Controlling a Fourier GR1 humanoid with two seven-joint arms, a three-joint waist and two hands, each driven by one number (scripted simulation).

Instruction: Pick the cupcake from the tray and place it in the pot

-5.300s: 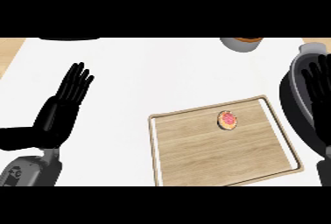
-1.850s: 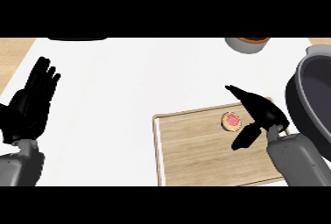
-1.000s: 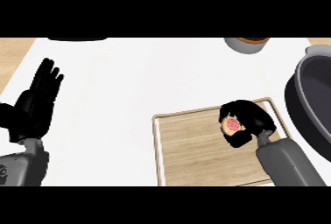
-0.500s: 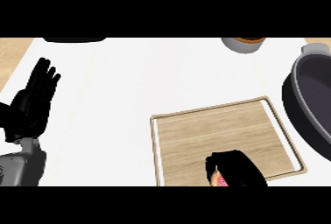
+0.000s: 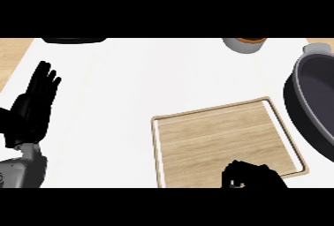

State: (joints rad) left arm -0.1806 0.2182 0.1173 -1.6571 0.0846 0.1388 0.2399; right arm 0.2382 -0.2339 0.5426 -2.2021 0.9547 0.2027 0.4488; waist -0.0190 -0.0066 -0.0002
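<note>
Two hands (image 5: 31, 108) (image 5: 251, 176), tray (image 5: 195, 137), pot (image 5: 313, 101), small cup (image 5: 244, 44) beyond.

Work surface: white tabletop (image 5: 163, 70), evenly lit.
Light wood strip (image 5: 14, 55) borders the tabletop at its left edge. A grey cup with brown contents (image 5: 244, 44) and a dark object (image 5: 74, 40) sit at the tabletop's far edge.

My right hand (image 5: 253, 175) curls shut at the frame's bottom edge over the wooden tray (image 5: 225, 140), while my left hand (image 5: 32, 106) rests open at left.
</note>
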